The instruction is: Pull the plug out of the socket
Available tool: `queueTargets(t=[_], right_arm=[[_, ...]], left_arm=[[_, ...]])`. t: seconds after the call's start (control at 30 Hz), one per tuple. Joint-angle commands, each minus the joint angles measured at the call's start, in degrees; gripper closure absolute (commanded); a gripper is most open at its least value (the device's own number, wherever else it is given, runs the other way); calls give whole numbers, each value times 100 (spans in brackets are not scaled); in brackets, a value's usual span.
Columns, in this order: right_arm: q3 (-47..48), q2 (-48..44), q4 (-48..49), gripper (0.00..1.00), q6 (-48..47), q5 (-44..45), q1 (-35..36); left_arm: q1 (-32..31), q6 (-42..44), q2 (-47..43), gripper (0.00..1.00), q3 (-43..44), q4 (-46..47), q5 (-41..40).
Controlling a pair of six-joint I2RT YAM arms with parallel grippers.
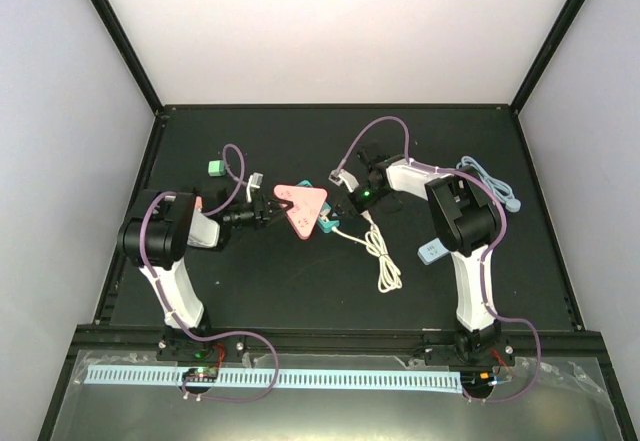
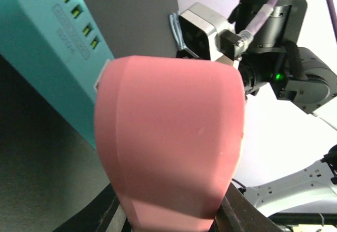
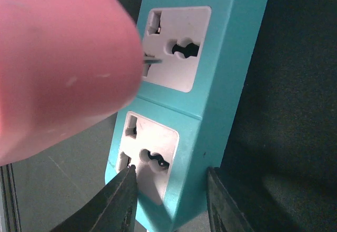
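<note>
A pink triangular plug (image 1: 300, 206) sits against a teal power strip (image 1: 328, 223) at the table's middle. My left gripper (image 1: 265, 213) is shut on the plug from the left. In the left wrist view the plug (image 2: 174, 137) fills the space between the fingers (image 2: 239, 213), with the strip (image 2: 47, 42) behind it. My right gripper (image 1: 345, 209) is part open around the strip's end. In the right wrist view its fingers (image 3: 124, 200) straddle the strip (image 3: 221, 84). The plug (image 3: 58, 58) is at the upper socket, and a metal pin (image 3: 151, 60) shows between them.
The strip's white cable (image 1: 385, 261) coils toward the front. A green block (image 1: 214, 168) lies behind the left gripper. A light blue piece (image 1: 432, 251) and a grey cable (image 1: 495, 186) lie by the right arm.
</note>
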Motion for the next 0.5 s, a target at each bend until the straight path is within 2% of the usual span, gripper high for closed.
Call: queueTargets(t=[0.0, 0.27, 0.47], right_arm=[[-147, 415, 88, 61, -15, 777, 85], [-127, 408, 80, 61, -11, 757, 89], [-88, 227, 85, 60, -8, 591, 79]], left_arm=[[8, -403, -47, 98, -24, 836, 378], [4, -306, -435, 98, -64, 671, 374], [21, 543, -1061, 98, 117, -682, 321]])
